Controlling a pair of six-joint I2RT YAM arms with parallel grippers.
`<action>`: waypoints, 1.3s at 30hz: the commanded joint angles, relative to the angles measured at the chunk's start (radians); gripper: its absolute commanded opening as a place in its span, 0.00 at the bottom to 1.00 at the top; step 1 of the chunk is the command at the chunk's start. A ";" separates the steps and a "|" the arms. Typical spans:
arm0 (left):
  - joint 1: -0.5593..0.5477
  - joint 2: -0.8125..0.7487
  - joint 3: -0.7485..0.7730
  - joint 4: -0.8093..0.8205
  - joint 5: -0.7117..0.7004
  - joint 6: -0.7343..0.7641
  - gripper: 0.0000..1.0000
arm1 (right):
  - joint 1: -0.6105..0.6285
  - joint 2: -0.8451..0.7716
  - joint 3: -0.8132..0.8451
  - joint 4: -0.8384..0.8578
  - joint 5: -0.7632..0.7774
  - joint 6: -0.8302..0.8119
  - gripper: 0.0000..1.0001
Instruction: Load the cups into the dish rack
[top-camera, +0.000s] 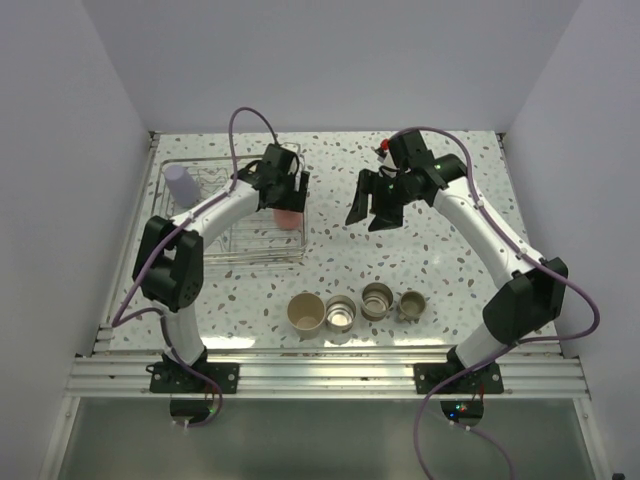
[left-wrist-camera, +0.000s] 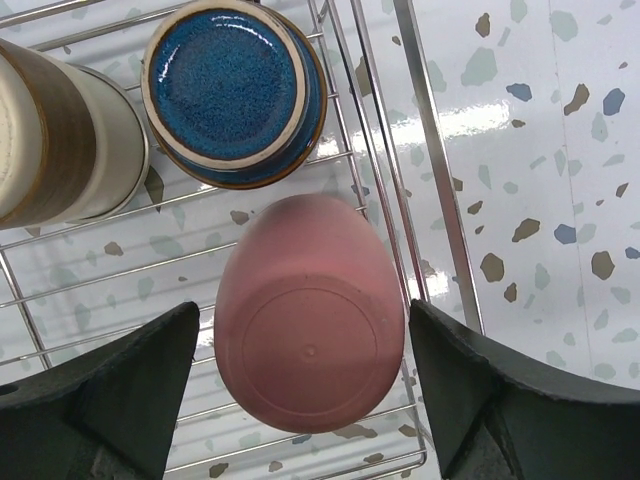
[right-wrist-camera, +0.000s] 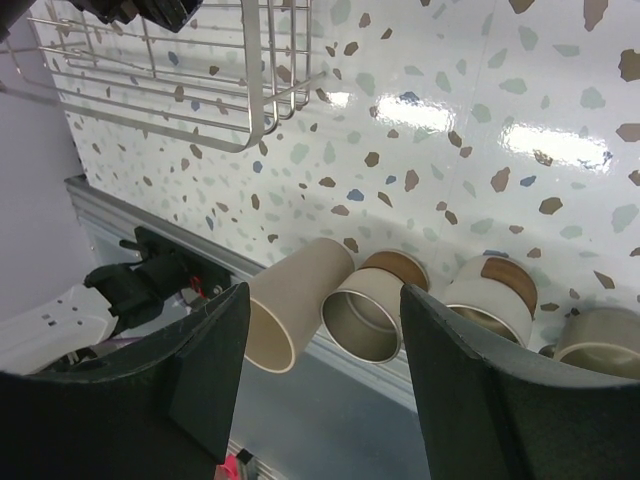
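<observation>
Along the near edge of the table (top-camera: 470, 290), around its middle, four cups stand upright in a row. From left to right they are a beige tumbler (top-camera: 306, 312), two steel cups (top-camera: 341, 316) (top-camera: 377, 300) and an olive-tan mug (top-camera: 412, 305); the beige tumbler and the first steel cup are just beside each other.

Farther back, over the bare middle of the table, the right gripper (top-camera: 372, 210) hangs with its fingers spread and nothing between them. Its wrist view looks past the fingers down on the same row.

The dish rack (top-camera: 232, 250) sits toward the far-left corner. The left gripper (top-camera: 283, 192) hovers over the rack's right side with its fingers wide apart, one on either side of a pink cup (left-wrist-camera: 300, 370) that stands bottom up on the wires near the rack's right wall. The fingers are not closed on it.

Just beyond the pink cup, a dark mug with a blue glazed base (left-wrist-camera: 232, 90) is also upturned, with a pale shiny cup (left-wrist-camera: 60, 130) beside it. A lavender cup (top-camera: 183, 185) stands at the rack's far-left end.
</observation>
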 joint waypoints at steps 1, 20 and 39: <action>-0.006 -0.010 0.060 -0.010 0.009 0.014 0.89 | 0.004 0.001 0.021 -0.006 -0.009 -0.021 0.65; -0.006 -0.309 0.063 -0.211 -0.006 -0.026 0.86 | 0.228 0.025 0.096 -0.147 0.052 -0.167 0.64; -0.006 -0.768 -0.250 -0.360 0.015 -0.211 0.84 | 0.483 -0.010 -0.106 -0.009 0.022 -0.118 0.59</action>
